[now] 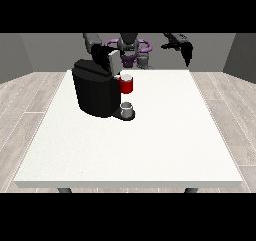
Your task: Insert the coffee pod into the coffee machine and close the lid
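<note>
A black coffee machine stands on the left half of the white table. At its front is a red pod holder with a pale top that may be the pod. Below it, a small grey cup sits on the machine's base. A pale lid piece stands raised at the machine's top. The hand at the view's left is right at this lid, against the machine's top. The hand at the view's right hangs in the air over the table's far right edge, fingers relaxed and pointing down, holding nothing.
The robot's torso is behind the table's far edge. Wooden floor surrounds the table. The table's white top stretches in front of and to the right of the machine.
</note>
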Motion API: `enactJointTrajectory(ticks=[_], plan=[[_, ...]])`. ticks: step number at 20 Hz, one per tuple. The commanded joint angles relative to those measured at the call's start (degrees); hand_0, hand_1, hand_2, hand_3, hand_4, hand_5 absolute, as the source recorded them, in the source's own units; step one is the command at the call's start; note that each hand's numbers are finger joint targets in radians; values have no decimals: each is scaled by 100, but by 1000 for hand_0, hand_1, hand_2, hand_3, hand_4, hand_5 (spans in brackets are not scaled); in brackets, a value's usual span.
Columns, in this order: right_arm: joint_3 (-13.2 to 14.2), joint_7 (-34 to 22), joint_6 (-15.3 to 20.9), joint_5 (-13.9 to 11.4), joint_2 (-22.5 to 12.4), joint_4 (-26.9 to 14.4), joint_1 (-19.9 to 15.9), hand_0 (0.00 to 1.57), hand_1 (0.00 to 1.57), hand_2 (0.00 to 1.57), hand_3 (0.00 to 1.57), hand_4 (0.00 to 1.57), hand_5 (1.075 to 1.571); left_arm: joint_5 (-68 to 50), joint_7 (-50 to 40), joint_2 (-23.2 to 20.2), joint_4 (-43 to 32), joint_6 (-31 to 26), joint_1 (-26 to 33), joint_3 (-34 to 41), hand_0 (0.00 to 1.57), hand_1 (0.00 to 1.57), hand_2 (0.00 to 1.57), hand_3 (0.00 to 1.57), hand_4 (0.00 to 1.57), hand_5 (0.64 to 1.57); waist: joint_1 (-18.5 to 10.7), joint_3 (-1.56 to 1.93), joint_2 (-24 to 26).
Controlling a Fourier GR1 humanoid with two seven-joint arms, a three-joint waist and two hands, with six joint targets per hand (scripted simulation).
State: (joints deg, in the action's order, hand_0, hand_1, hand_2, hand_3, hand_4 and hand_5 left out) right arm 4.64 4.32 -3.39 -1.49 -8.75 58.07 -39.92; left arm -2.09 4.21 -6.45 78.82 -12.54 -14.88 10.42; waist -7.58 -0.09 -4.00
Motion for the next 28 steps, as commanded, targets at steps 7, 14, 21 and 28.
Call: enactJointTrajectory(ticks=[7,14,21,28], plan=[[-369,-124,65,-393,234,-90,-295,0,0,0,0,61,1571,21,32,-32,-130,164,57,-19,0,0,0,0,158,1571,21,9,63],[-383,-92,230,-684,276,-299,-692,0,0,0,0,110,1571,-60,-206,8,-37,289,-185,-77,0,0,0,0,181,1571,-114,10,9],[-475,64,-129,-479,546,-6,-628,0,0,0,0,67,1571,129,330,100,-190,295,116,-253,0,0,0,0,196,1571,138,9,184],[-1255,518,22,482,870,738,905,0,0,0,0,286,1571,87,697,189,-418,347,505,-150,0,0,0,0,245,1571,498,10,887]])
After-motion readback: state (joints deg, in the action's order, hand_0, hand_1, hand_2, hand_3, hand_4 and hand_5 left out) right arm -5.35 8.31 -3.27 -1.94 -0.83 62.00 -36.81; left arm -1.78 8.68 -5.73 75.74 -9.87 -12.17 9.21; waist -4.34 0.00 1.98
